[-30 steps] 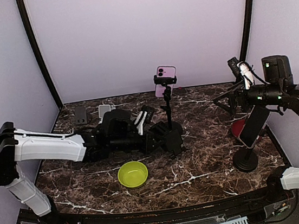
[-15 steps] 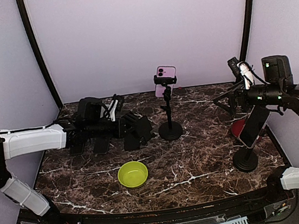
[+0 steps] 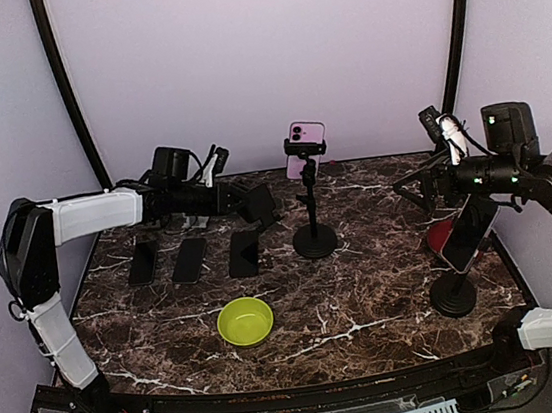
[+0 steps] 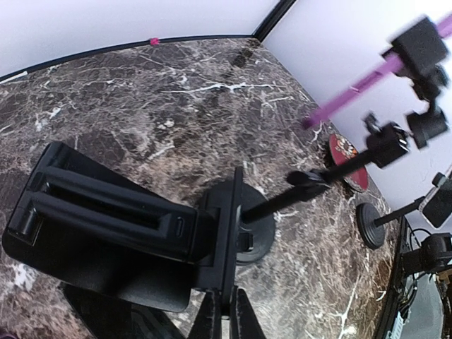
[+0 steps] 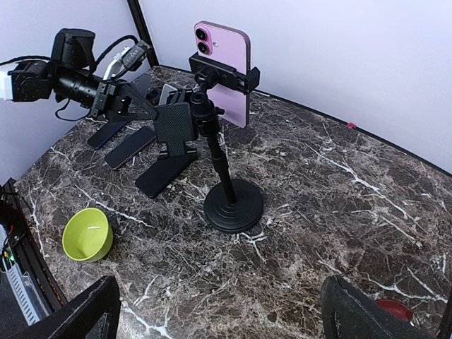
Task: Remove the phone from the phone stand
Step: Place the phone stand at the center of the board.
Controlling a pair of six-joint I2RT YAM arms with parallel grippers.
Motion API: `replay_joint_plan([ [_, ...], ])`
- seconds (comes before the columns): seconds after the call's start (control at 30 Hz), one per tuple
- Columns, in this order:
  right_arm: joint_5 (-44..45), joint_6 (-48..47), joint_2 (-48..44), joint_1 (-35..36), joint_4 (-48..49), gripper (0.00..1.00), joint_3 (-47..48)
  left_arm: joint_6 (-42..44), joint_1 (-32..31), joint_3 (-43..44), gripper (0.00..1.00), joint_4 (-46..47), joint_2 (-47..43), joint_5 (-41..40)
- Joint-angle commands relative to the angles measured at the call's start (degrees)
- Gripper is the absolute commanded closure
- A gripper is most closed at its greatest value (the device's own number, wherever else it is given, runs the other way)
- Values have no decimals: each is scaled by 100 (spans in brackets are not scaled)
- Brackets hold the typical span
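Note:
A pink phone (image 3: 307, 144) (image 5: 227, 70) sits upright in the clamp of a black pole stand (image 3: 314, 240) (image 5: 233, 205) at the table's middle back. A second, dark phone (image 3: 466, 232) leans on another round-based stand (image 3: 453, 297) at the right. My left gripper (image 3: 243, 202) (image 4: 224, 318) is shut on the thin back plate of a black folding stand (image 4: 106, 212) (image 5: 174, 123), left of the pole stand. My right gripper (image 3: 417, 189) (image 5: 226, 318) hangs wide open to the right of the pole stand, holding nothing.
Two dark phones (image 3: 143, 263) (image 3: 189, 260) and a third dark slab (image 3: 244, 254) lie flat at the left. A lime bowl (image 3: 246, 321) sits near the front. A red disc (image 3: 441, 237) lies by the right stand.
My left arm has swung from the table's middle to the back left with the folding stand in its grip, uncovering the flat dark phones. The right arm has not moved.

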Motion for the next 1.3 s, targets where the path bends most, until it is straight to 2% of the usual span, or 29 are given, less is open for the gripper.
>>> replay_joint_plan([
  [0.0, -9, -53, -3, -35, 141, 1, 23, 141, 197, 535, 100, -6, 425, 485],
  [0.5, 7, -81, 107, -33, 192, 1, -22, 166, 670, 2368, 100, -354, 2178, 1165],
  [1.27, 59, -100, 197, -42, 212, 1, -62, 156, 882, 4366, 100, -1182, 3707, 1140],
])
